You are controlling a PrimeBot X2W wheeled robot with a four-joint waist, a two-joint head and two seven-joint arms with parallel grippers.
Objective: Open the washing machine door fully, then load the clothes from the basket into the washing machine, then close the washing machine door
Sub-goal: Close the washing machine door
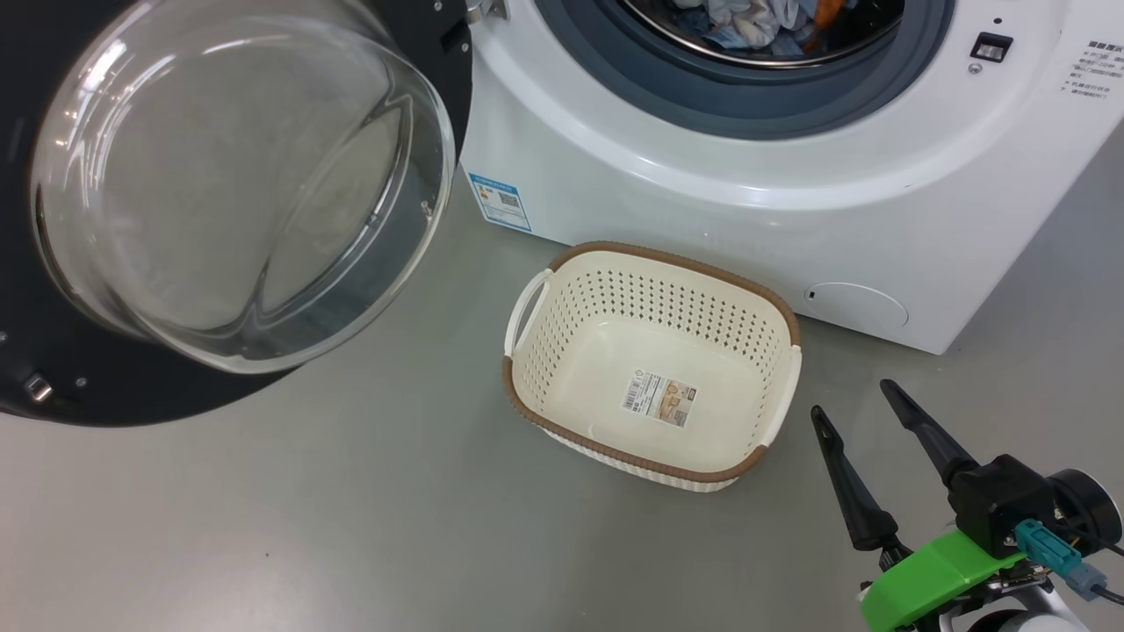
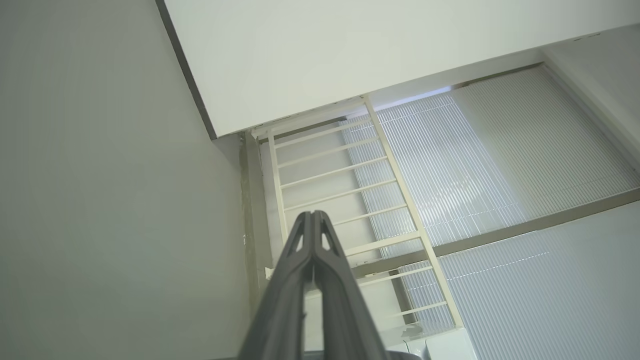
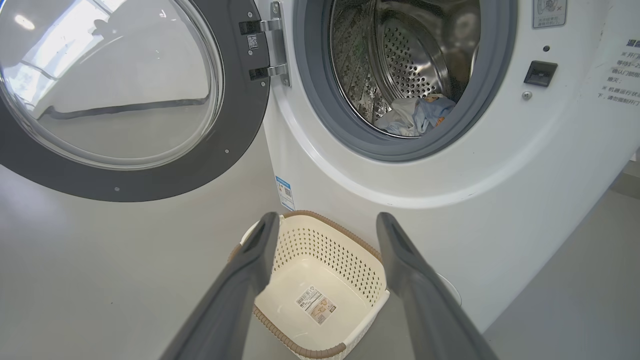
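Right tool [image 1: 851,398] spread, empty — left tool [image 2: 314,215] pinched shut; clothes [image 3: 415,115] half-hidden in drum [image 3: 410,65].

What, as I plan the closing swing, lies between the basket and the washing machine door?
Bare grey floor, in the head view, between the basket and the washing machine door.

Labels and print on the machine and the basket, little of it legible.

The washing machine [image 1: 702,202] carries a blue label [image 1: 500,201] with a QR code at its lower corner, its lines too small to read. At its right edge is a notice [image 1: 1093,70] of dark Chinese characters, cut off by the frame. Above that is a small sticker [image 3: 549,12] with a pictogram and a red cross. A tiny QR tag [image 3: 252,41] sits on the washing machine door [image 3: 235,125] by the hinge. The basket [image 1: 676,256] has a paper label [image 1: 659,398] with a barcode on its bottom, the print unreadable.
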